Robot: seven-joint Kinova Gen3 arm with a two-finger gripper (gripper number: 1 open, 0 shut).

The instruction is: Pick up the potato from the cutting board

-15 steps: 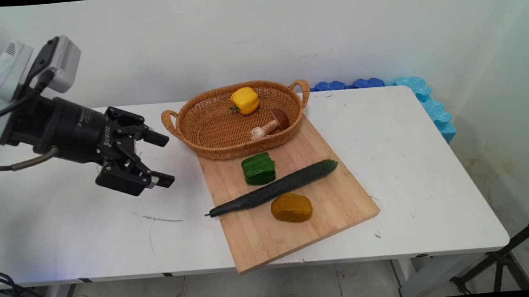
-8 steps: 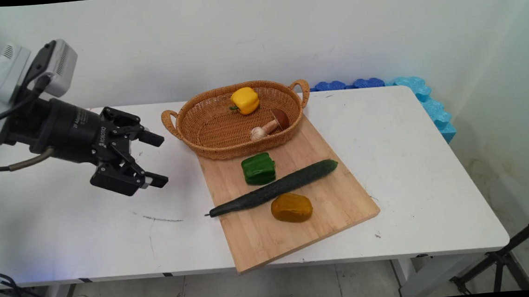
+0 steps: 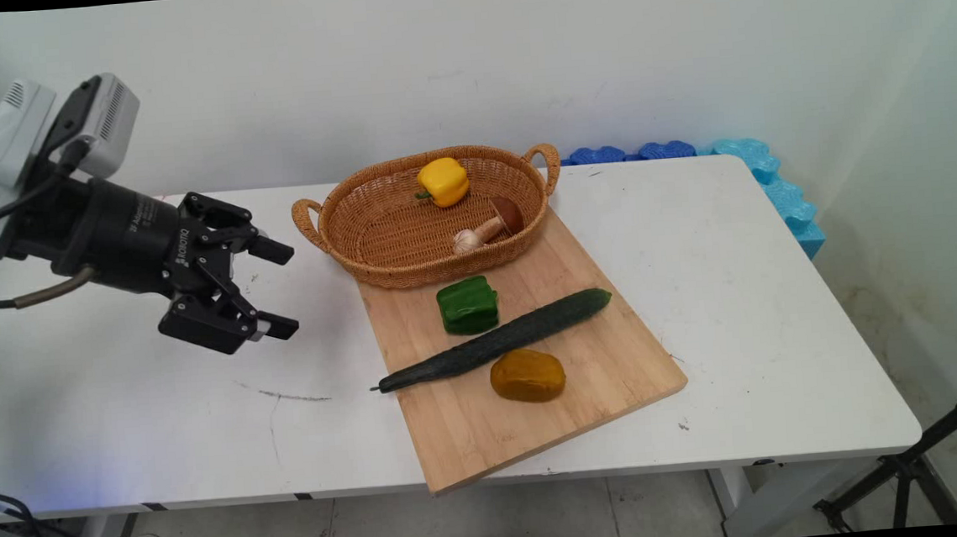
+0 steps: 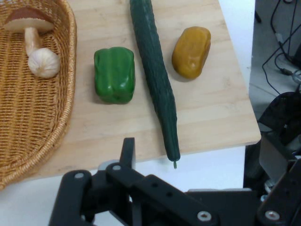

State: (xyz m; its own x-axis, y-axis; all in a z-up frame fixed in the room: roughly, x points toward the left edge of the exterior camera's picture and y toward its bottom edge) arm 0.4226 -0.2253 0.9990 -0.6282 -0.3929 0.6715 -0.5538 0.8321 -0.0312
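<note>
Drawing slightly back leftward, the pincer hangs open and empty above the white tabletop, well apart from everything. Largest to smallest: cutting board, wicker basket, cucumber, green pepper, yellow pepper, mushroom, garlic.

Blue foam pieces are lying against the wall. A black tripod is standing by the white table.
</note>
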